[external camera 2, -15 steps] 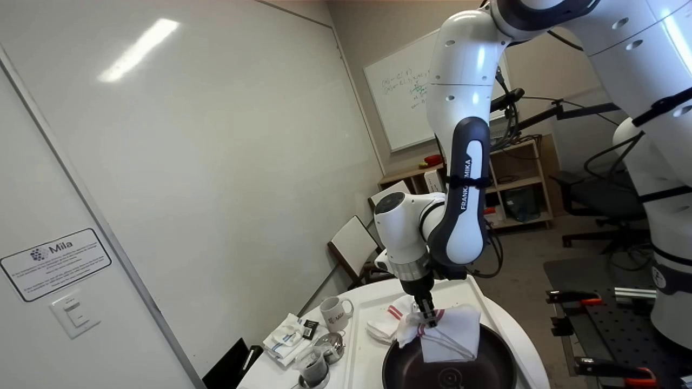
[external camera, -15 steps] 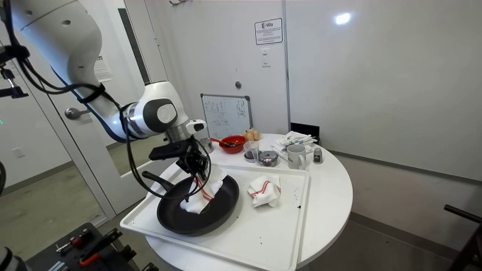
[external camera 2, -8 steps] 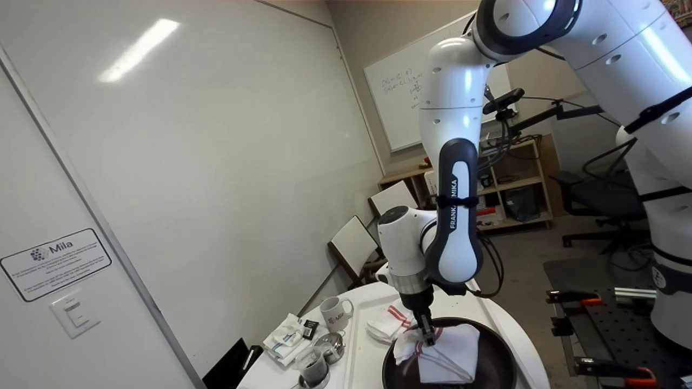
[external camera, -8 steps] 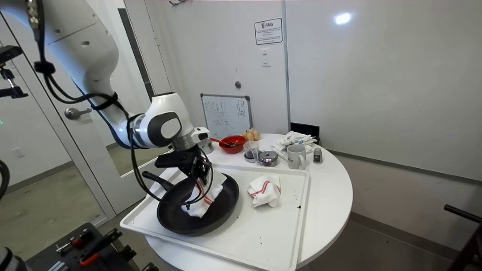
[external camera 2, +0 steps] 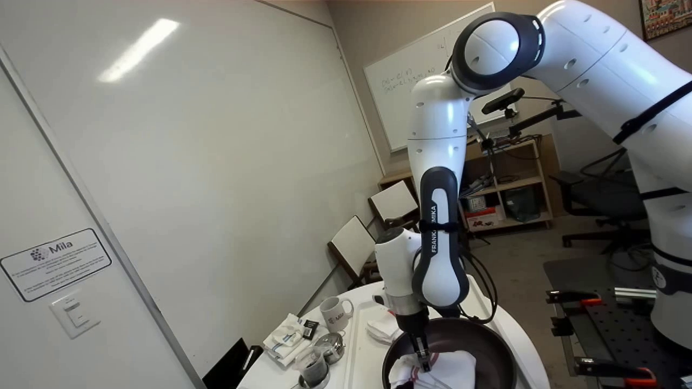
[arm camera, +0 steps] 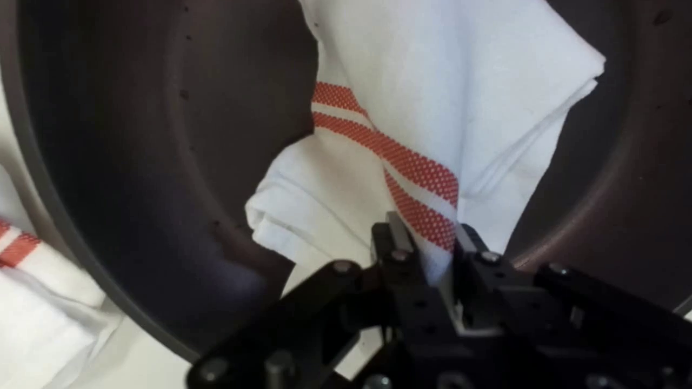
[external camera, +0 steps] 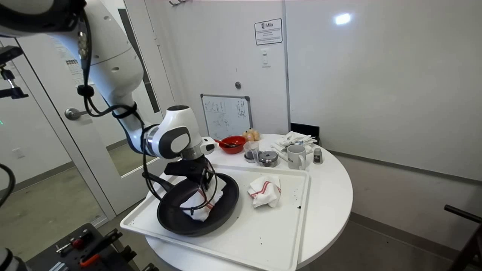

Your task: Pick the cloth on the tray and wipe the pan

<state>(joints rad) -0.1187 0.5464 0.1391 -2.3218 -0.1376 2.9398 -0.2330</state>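
The cloth (arm camera: 389, 70), white with red stripes, lies folded and bunched inside the black pan (external camera: 226, 210); it shows in both exterior views (external camera: 201, 215) (external camera 2: 457, 367). My gripper (arm camera: 432, 232) is shut on the cloth, with a striped fold pinched between its fingertips. In both exterior views the gripper (external camera: 205, 184) (external camera 2: 424, 363) points down into the pan, low over its base. The cloth's loose parts spread on the pan floor (arm camera: 243, 70) to both sides of the fingers. The pan (external camera 2: 500, 356) stands on the white tray (external camera: 260, 233). The gripper partly hides the cloth.
A smaller balled cloth (external camera: 265, 192) lies on the tray beside the pan. The pan handle (external camera: 158, 180) points toward the arm side. Behind the tray are a red bowl (external camera: 232, 146), onions (external camera: 251, 134), a metal pot (external camera: 268, 159), a mug (external camera: 296, 155) and a shaker (external camera: 317, 155).
My gripper has moved lower and across the pan, carrying the cloth with it; in an exterior view both shift downward in the picture. The pan, tray and smaller cloth have not moved.
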